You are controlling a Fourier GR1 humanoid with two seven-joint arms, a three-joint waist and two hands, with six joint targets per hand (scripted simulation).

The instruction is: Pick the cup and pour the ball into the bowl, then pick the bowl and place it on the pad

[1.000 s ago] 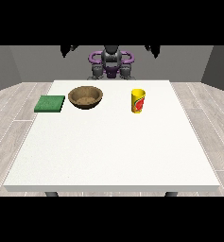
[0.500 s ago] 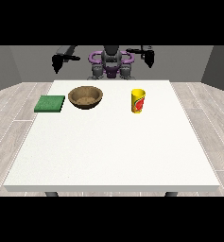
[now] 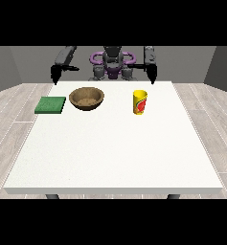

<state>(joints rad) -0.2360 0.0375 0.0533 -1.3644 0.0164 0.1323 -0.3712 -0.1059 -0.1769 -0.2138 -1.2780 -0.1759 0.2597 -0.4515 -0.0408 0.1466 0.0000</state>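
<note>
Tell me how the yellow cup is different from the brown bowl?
The yellow cup with the red mark is tall and narrow, while the brown wooden bowl is low and wide. The cup stands towards the view's right; the bowl sits towards the view's left, next to the green square pad. Both stand upright on the white table, and no hand touches either.

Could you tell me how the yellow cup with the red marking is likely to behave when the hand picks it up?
The yellow cup with the red marking stands upright and is taller than it is wide, so a sideways nudge could probably tip it. Its smooth round wall may slip in the fingers. It looks rigid and likely light.
</note>
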